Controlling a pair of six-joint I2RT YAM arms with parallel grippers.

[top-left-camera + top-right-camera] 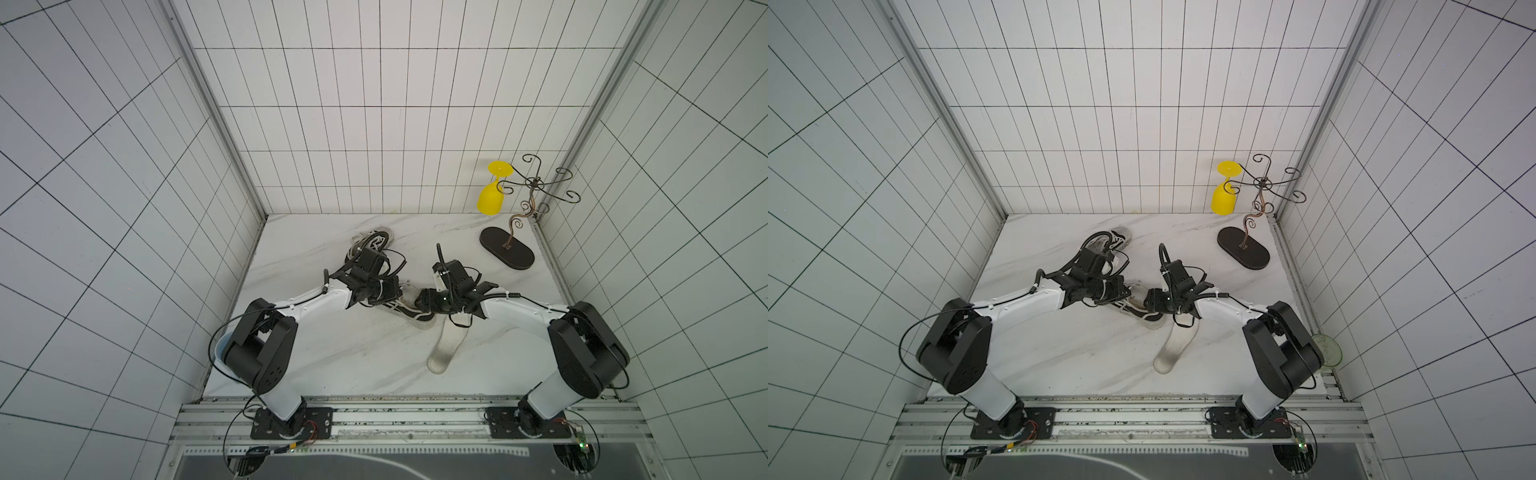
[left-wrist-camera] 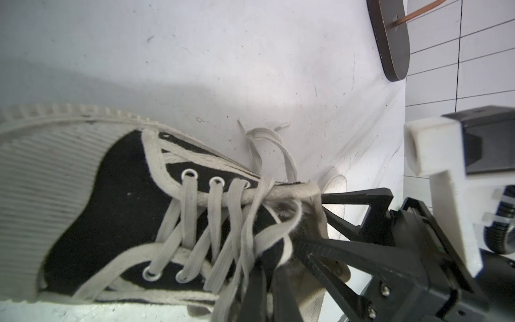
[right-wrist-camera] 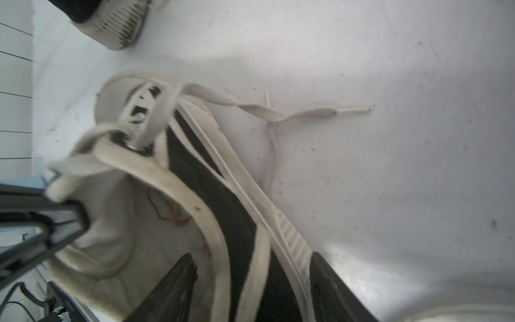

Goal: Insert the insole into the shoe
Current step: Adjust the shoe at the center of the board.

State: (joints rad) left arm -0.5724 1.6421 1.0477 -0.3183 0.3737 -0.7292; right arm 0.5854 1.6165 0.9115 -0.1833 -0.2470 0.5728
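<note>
A pale, flat insole [image 1: 446, 345] lies on the white marble tabletop [image 1: 332, 353], out of the shoe, just beside the right gripper [image 3: 250, 281] on its base side. That gripper's jaws stand apart, one finger inside the black canvas sneaker [image 1: 415, 318] and one outside. The left gripper [image 2: 270, 281] is clamped on the sneaker's collar. Beyond it lies a second sneaker [image 1: 376, 239].

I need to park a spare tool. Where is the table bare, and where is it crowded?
Bare: the back middle, between the far shoe and the rack base; the front, between the left arm and the insole. Crowded: the centre, where the left gripper and right gripper meet on the shoe.
</note>
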